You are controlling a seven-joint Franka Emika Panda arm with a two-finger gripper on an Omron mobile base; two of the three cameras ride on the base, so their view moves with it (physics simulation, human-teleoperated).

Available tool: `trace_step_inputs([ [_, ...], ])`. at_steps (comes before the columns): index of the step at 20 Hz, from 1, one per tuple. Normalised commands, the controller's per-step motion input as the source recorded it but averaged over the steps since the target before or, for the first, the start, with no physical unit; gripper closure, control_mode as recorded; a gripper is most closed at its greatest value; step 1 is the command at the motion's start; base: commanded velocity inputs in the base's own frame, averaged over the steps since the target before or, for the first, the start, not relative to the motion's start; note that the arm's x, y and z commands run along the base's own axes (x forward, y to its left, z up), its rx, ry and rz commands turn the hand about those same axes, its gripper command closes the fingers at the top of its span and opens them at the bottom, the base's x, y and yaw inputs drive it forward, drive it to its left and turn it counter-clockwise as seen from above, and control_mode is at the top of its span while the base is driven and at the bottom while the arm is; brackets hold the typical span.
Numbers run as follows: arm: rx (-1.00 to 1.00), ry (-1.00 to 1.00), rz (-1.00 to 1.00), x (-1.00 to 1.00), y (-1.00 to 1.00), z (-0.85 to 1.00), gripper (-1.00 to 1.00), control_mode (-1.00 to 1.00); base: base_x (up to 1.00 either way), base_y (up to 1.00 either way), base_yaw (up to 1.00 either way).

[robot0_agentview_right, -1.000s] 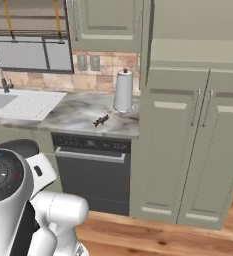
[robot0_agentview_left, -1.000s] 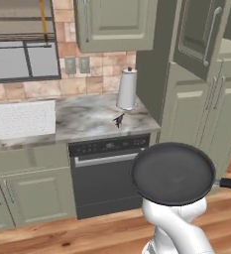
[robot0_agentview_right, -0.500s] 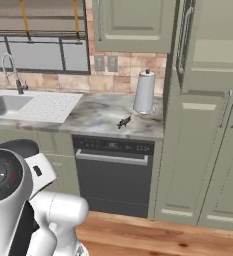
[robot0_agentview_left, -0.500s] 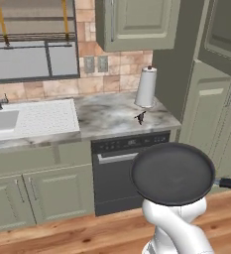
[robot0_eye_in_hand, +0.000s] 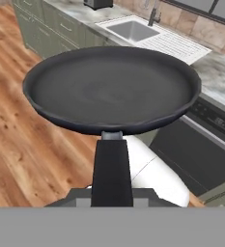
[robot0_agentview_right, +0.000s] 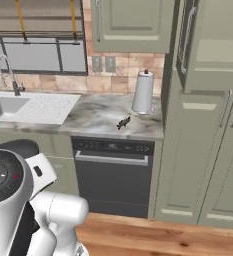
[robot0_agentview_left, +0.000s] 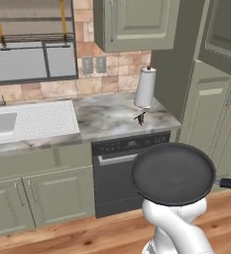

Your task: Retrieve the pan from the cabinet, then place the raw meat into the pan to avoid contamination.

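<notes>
Fingers clamped on the pan point(robot0_agentview_left: 172, 173) handle should keep it level and set it on the bench point(robot0_agentview_left: 109, 116) just beside the raw meat point(robot0_agentview_left: 140, 118).

Pan point(robot0_eye_in_hand: 111, 89) matt dark metal; counter point(robot0_agentview_left: 112, 116) glossy marble; floor point(robot0_agentview_right: 153, 237) wood.

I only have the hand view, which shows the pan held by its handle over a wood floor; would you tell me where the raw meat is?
Observer: The raw meat, a small fish, lies on the marble counter above the dishwasher.
Operator: Is anything standing close to it?
Observer: A paper-towel roll stands upright just behind it, toward the wall.
Operator: Is the pan level with that counter?
Observer: In the left base view the pan sits in front of the dishwasher, nearer the camera; relative height is unclear.
</notes>
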Motion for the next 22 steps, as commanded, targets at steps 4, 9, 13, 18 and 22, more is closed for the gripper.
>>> trace_step_inputs([
  [4, 0.0, 0.0, 0.0, 0.0, 0.0, 0.0, 1.0, 1.0, 0.38, 0.18, -0.06],
  [9, 0.0, 0.0, 0.0, 0.0, 0.0, 0.0, 1.0, 1.0, 0.45, 0.22, -0.06],
  [13, 0.0, 0.0, 0.0, 0.0, 0.0, 0.0, 1.0, 1.0, 0.44, 0.27, -0.06],
  [18, 0.0, 0.0, 0.0, 0.0, 0.0, 0.0, 1.0, 1.0, 0.36, 0.31, -0.07],
  [22, 0.0, 0.0, 0.0, 0.0, 0.0, 0.0, 1.0, 1.0, 0.27, 0.34, -0.07],
])
